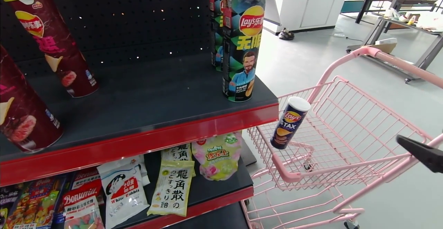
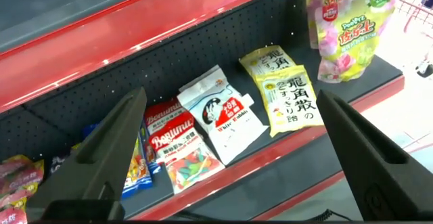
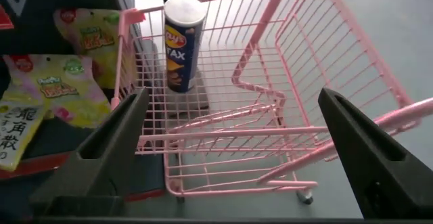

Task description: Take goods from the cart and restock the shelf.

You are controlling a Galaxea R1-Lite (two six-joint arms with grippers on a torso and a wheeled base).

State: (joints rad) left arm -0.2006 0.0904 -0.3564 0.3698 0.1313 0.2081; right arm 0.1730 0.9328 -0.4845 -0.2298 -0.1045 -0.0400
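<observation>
Our left claw (image 2: 230, 160) hangs with its fingers (image 2: 101, 156) spread wide apart. Our right claw (image 3: 230, 158) is splayed just as wide.

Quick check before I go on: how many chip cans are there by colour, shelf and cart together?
Dark red cans on the top shelf: 2
Green-and-black cans on the top shelf: 2
Blue can in the cart: 1
Total: 5

White cabinet (image 1: 311, 0) & metal tables (image 1: 401, 23) in bkgd, grey floor (image 1: 297, 59).
</observation>
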